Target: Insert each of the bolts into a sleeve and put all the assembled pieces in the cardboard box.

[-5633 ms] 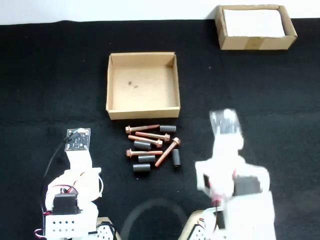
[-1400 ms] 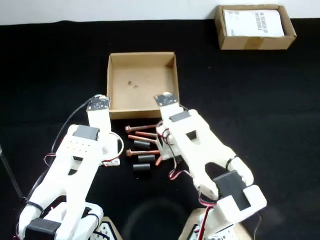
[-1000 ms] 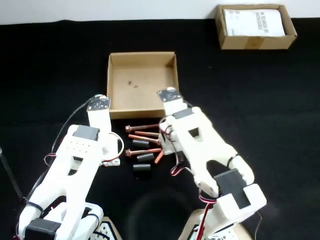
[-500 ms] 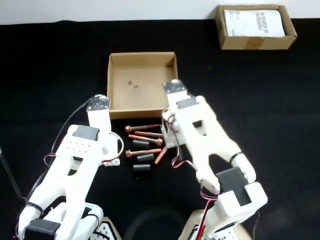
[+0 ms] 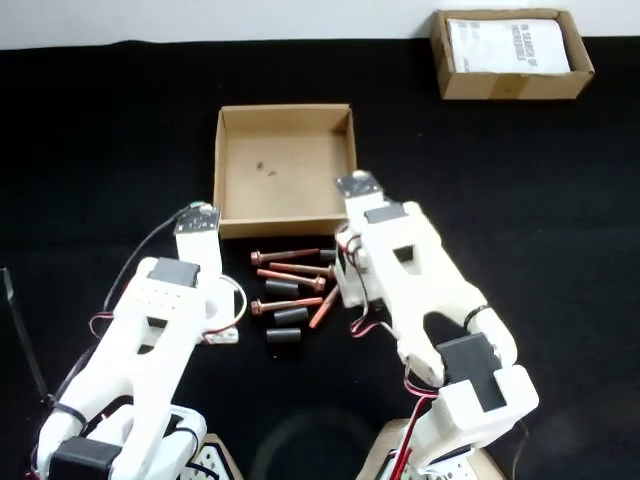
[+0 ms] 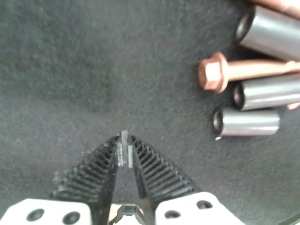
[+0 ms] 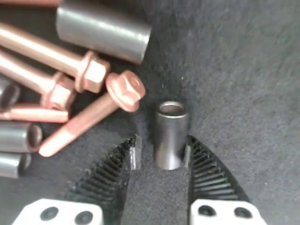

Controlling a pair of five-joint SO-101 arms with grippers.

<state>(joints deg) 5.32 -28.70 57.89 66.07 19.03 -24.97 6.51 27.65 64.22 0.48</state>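
On the black worktop (image 5: 120, 120) we see the cardboard box (image 5: 286, 228) standing open. The copper bolts (image 5: 285, 256) and dark sleeves (image 5: 291, 316) lie loose in a heap at 6 o'clock of it, bolts and sleeves mixed together, all outside the box

The right arm (image 5: 405, 270) reaches in at 3 o'clock of the heap. In its wrist view we find the right jaws released and spread to either side of one sleeve (image 7: 170, 133). It lies on the worktop with its open end turned toward the camera. One toothed pad is at its side and the other stands just apart from it. A bolt head (image 7: 125, 90) lies just beside that open end

The left arm (image 5: 160, 310) stands at 9 o'clock of the heap. We see the left jaws clenched, their toothed tips meeting over bare worktop. Another bolt head (image 6: 213, 77) and a short sleeve (image 6: 246, 122) lie near them but not touching

A second box (image 5: 510, 85) holding a printed sheet (image 5: 505, 45) sits well apart, at 2 o'clock of the cardboard box
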